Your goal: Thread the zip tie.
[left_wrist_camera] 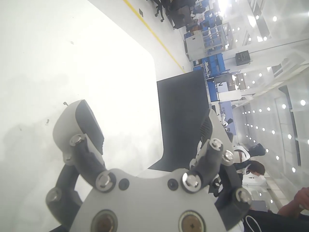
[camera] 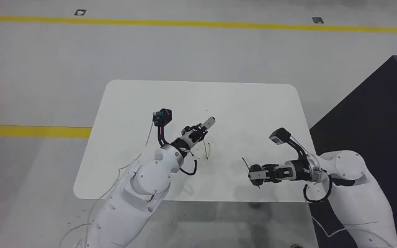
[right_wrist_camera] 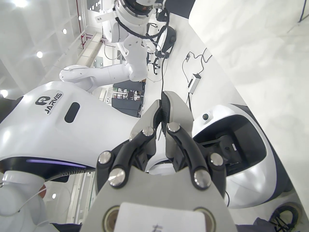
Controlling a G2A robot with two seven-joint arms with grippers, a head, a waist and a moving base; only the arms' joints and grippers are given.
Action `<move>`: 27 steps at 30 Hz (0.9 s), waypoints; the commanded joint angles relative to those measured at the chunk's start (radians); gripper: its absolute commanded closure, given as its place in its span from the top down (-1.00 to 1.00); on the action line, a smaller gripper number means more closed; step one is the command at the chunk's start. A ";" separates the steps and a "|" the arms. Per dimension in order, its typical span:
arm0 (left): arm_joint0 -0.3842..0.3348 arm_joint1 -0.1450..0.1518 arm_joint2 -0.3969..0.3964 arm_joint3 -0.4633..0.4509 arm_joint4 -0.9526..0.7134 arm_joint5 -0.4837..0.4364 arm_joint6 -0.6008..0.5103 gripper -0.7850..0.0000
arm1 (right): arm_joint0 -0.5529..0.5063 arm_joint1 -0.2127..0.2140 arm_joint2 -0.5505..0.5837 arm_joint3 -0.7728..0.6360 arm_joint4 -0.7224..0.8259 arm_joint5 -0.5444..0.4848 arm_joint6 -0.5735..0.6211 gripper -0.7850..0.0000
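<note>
**Zip tie pinched at the right, not yet threaded**

The zip tie (camera: 246, 165) is held by the right end effector (camera: 253, 175), whose pads are closed flat on it. A short dark length is seen sticking out past the fingertips towards the middle of the bench (camera: 248, 99). In the right wrist view the same thin strip (right_wrist_camera: 162, 86) is seen running out from between the closed pads. Which end is the head and which the tail cannot be told.

The left end effector (camera: 208, 122) is held over the bench, well apart from the tie. In its own wrist view its fingers (left_wrist_camera: 84, 119) are spread wide, with nothing between them.

No loop is seen, so the task is judged to be at an early step: one end gripped, the other not yet taken up.

For the next move, the wide left end effector would need to be brought across to the free end and closed on it. The tail would then have to be lined up squarely with the head's slot. Little room for error is expected with so thin a strip.
</note>
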 commanded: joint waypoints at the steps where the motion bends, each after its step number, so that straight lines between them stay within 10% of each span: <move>1: 0.000 0.000 0.000 0.000 0.000 0.000 0.000 1.00 | -0.020 0.005 0.025 -0.070 0.023 -0.010 0.010 -1.00; 12: 0.000 0.000 0.000 0.000 0.000 0.000 0.000 1.00 | -0.223 0.023 0.231 -0.470 0.087 -0.155 -0.135 -1.00; 27: 0.000 0.000 0.000 0.000 0.000 0.000 0.000 1.00 | -0.233 0.026 0.225 -0.549 -0.043 -0.107 -0.200 -1.00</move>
